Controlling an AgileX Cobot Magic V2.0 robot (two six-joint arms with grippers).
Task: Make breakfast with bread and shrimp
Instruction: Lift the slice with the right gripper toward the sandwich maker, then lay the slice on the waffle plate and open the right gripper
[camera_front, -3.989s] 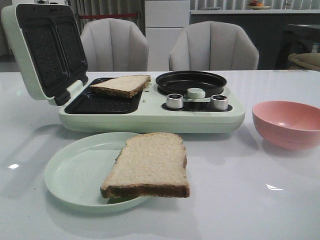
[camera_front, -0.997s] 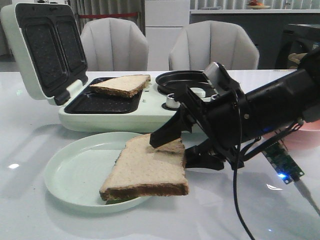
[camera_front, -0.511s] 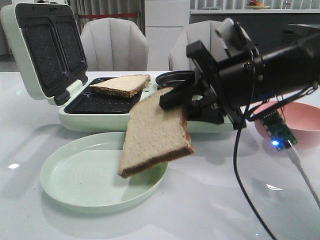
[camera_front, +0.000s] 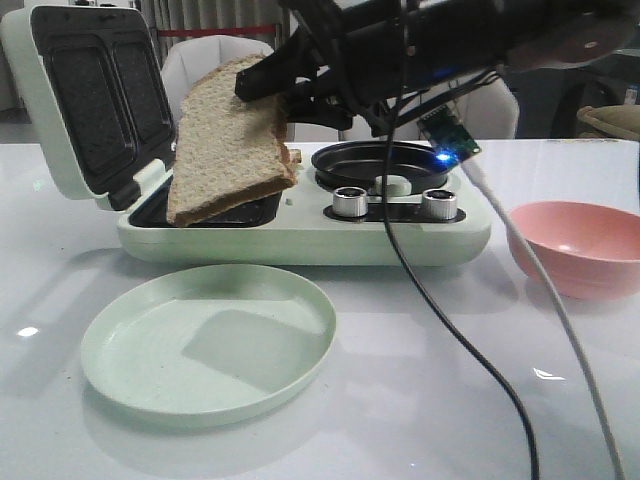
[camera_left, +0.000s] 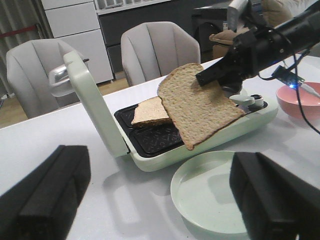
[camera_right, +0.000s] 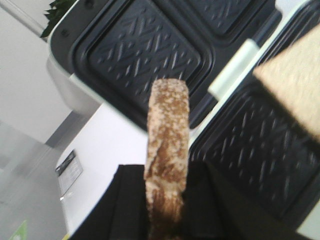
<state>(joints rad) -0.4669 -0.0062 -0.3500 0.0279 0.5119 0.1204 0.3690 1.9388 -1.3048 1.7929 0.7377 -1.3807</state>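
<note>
**A:** Start with the front view. Where is the bread?

**B:** One bread slice (camera_front: 232, 140) hangs in the air over the near left plate of the sandwich maker (camera_front: 300, 235), pinched at its far upper corner by the right claw (camera_front: 285, 80). It tilts steeply, low edge toward the grill. The second slice (camera_front: 291, 155) is mostly hidden behind it. The green plate (camera_front: 205, 340) on the surface is bare, and the pink bowl (camera_front: 575, 245) sits to the right. I see no shrimp.

**A:** How does the slice behave?

**B:** It looks light and soft. It keeps its flat shape from one corner, yet I judge it would tear or fold if squeezed hard or swung fast. The crust is the firmest place to hold.

**A:** And the left wrist view?

**B:** The same held slice (camera_left: 200, 105) overlaps the second slice (camera_left: 150, 111), which lies in the far well of the open grill. The left claw (camera_left: 160, 200) is spread wide and holds nothing, hanging over the near surface.

**A:** The right wrist view?

**B:** The slice (camera_right: 167, 150) shows edge on, brown crust toward the camera, clamped between the two dark pads. The jaws are closed to the bread's thickness. Below lies the ribbed grill well (camera_right: 250, 145), so a gentle release there should suit it.
</note>
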